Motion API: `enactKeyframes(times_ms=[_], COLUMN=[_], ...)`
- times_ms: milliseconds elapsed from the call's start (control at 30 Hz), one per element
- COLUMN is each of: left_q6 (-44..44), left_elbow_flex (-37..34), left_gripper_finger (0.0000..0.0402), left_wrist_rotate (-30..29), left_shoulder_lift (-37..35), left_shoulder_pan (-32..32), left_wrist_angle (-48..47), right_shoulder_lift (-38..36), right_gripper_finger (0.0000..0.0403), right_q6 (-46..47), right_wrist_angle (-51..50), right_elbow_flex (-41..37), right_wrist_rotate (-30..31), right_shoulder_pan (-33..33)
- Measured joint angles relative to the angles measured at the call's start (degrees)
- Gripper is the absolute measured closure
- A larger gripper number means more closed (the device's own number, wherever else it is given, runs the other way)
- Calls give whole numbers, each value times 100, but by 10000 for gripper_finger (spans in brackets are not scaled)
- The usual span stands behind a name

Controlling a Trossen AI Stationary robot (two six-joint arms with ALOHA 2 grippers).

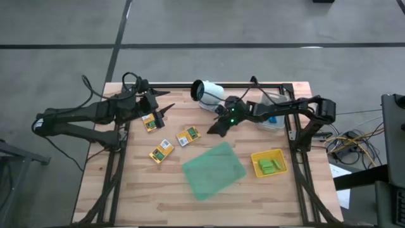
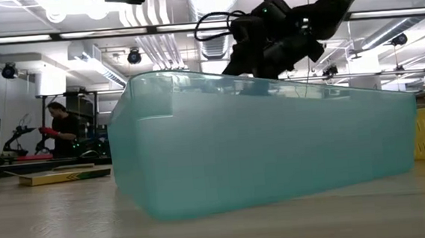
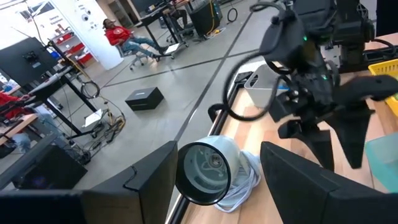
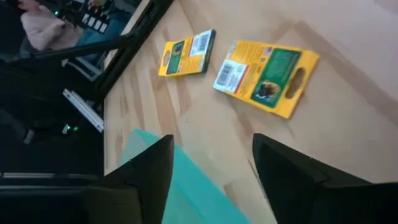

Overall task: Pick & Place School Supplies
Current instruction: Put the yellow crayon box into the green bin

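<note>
On the high view, three yellow-and-green packets lie on the wooden table (image 1: 145, 196). The first packet (image 1: 150, 121) sits at about 10 o'clock from the table centre. The second packet (image 1: 188, 136) lies just left of centre. The third packet (image 1: 161, 152) lies at 8 o'clock. All three rest flat and apart from one another.

The left gripper (image 1: 166, 110) hovers just right of the first packet, not touching it. Its fingers (image 3: 149, 180) stand spread (nothing between them in the left wrist view).

The right gripper (image 1: 217, 130) hangs above the table at 12 o'clock from the green tray (image 1: 214, 170). Its fingers (image 4: 146, 171) are parted and hold nothing. The right wrist view shows two packets on the wood beyond them.

The yellow tray (image 1: 268, 163), at 3 o'clock from the green tray, contains light-green blocks (image 1: 270, 166). A translucent bin (image 1: 273, 119) stands at 2 o'clock, under the right arm; blue items (image 1: 273, 118) show inside, not clearly identifiable. A white lamp-like object (image 1: 207, 94) lies at 12 o'clock, near the far edge.
</note>
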Motion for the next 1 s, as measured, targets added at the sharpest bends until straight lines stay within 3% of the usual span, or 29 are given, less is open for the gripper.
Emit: enactKeyframes(times_ms=[333,700,1000], left_q6=[0,0,0], left_elbow_flex=[2,2,0], left_gripper_finger=[165,165,165], left_wrist_rotate=[-2,0,-2], left_shoulder_lift=[1,-1,-1], left_shoulder_pan=[0,0,0], left_wrist_angle=[-4,-12,-10], right_shoulder_lift=[538,733,733], right_gripper_finger=[167,174,172], right_q6=[205,-1829,-1713], right_wrist_angle=[465,478,548], right_elbow_flex=[24,103,103], right_wrist_rotate=[388,448,987], right_shoulder_pan=[3,167,366])
